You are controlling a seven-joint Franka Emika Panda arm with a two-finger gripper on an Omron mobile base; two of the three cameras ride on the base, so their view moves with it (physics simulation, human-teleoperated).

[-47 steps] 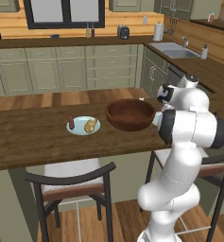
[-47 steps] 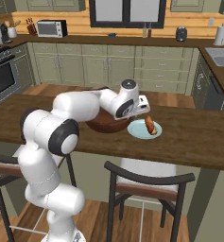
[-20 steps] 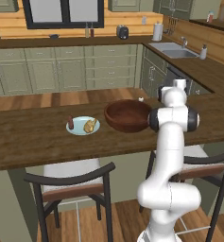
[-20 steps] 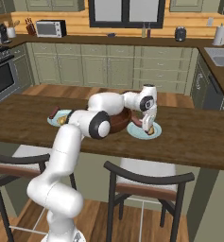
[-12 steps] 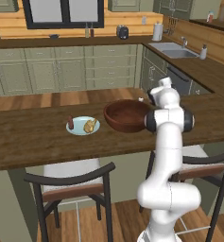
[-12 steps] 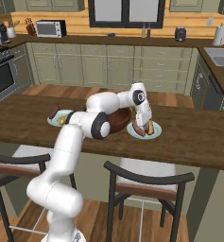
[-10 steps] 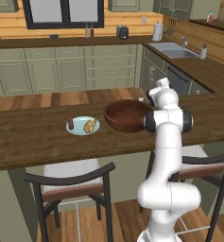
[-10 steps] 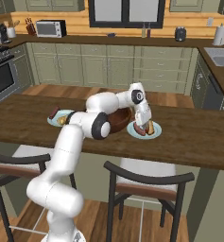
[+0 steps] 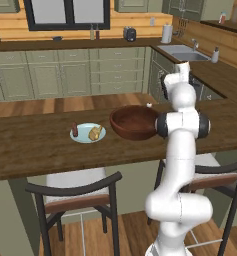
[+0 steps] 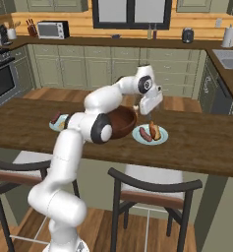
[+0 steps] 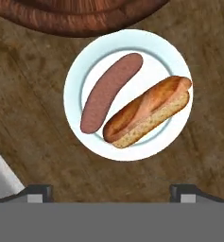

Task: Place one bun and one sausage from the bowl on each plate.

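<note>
The dark wooden bowl (image 9: 134,122) (image 10: 119,122) (image 11: 80,16) stands mid-counter between two pale blue plates. On the right plate (image 10: 162,139) (image 11: 75,75) a sausage (image 10: 145,134) (image 11: 111,92) and a bun (image 10: 155,131) (image 11: 146,111) lie side by side. On the left plate (image 9: 82,139) lie another sausage (image 9: 75,131) and another bun (image 9: 95,132). My gripper (image 10: 148,112) (image 11: 111,194) hangs open straight above the right plate, pointing down, its fingertips (image 11: 38,191) wide apart with nothing between them. In the left base view my arm hides the right plate.
The bowl's rim almost touches the right plate's left edge. Bare wooden counter (image 10: 206,142) stretches to the right of that plate. Bar stools (image 9: 75,192) (image 10: 155,189) stand under the counter's near edge.
The jaws have opened, leaving the sausage on the right plate beside the bun. The hand has risen from just above the plate to well over it.
</note>
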